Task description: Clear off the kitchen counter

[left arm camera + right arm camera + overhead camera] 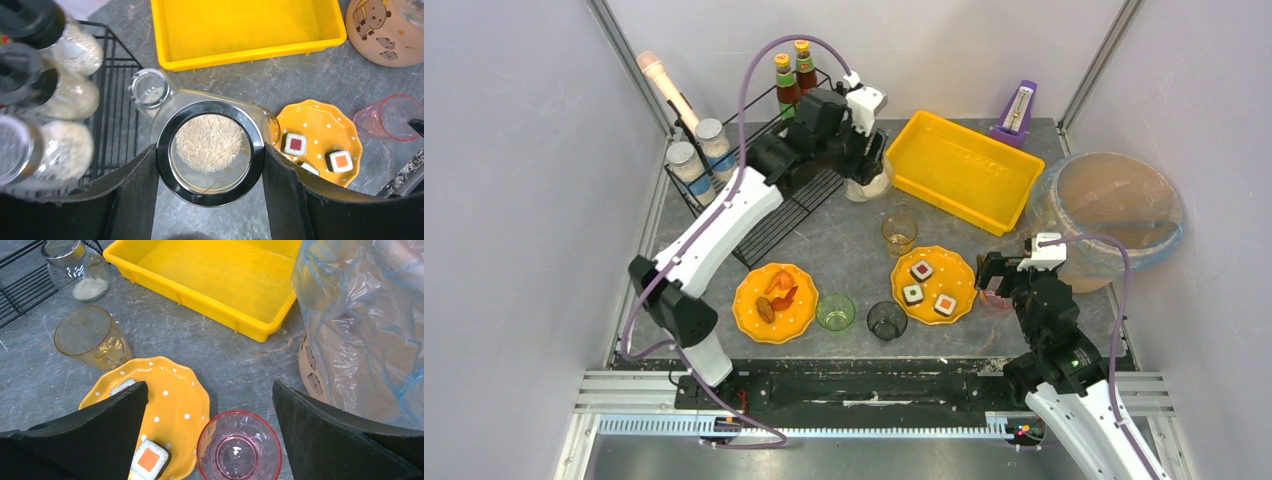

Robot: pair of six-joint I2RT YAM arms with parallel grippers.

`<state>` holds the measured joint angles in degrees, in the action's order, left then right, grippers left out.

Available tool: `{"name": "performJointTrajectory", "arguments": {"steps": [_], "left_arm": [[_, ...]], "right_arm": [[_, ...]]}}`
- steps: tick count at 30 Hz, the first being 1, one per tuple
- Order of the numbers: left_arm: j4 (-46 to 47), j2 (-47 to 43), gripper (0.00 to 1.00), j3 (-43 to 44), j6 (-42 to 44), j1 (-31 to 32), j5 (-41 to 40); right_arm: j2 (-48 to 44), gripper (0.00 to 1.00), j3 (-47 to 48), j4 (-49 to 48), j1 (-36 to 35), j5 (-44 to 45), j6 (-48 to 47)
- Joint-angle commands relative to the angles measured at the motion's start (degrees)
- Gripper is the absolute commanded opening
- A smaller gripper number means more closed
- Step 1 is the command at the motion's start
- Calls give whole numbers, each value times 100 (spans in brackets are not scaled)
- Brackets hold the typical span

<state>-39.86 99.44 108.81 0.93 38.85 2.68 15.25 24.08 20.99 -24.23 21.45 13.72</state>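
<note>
Two arms split the work on the dark grey tabletop point(844, 250), which fills the whole stage and carries plates, cups, a wire rack point(769, 215) in its far-left corner and a yellow tray point(964, 165) along its far edge. The left tool point(209, 150) reaches to the rack's inner edge and has closed partway onto a rice jar point(210, 135), one finger pressed against each side of the black lid rim. It takes the jar at a slant, probably so it can join the other grain jars on the rack (whether its base is off the tabletop I cannot tell). A second, smaller jar point(80, 270) stands just beside the rack, untouched. Near the right end of the near edge, the right tool point(209, 385) hangs spread as wide as it goes and holds nothing. Its fingers stand either side of a pink cup point(239, 447) beside the sushi plate point(939, 262), apparently lined up to take the cup next.
</note>
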Motion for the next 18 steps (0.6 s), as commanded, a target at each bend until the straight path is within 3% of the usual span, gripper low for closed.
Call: {"name": "performJointTrajectory", "arguments": {"steps": [1,6,11,18], "left_arm": [[-697,-793,26,55,283,-184,-383],[-981,-1578,26,-538,623,-784,-453],[-942,-2129,25,-1018,1012,-1768,122],[-716,-1981,25,-1149,1590,-2803,907]], "right_arm": [[-16,98,85,-289,-8,-160,-34],[133,98,97,-436,-12,-413,-46],[276,98,80,-630,-10,-622,-23],[515,98,70,-907,-12,-863,-9]]}}
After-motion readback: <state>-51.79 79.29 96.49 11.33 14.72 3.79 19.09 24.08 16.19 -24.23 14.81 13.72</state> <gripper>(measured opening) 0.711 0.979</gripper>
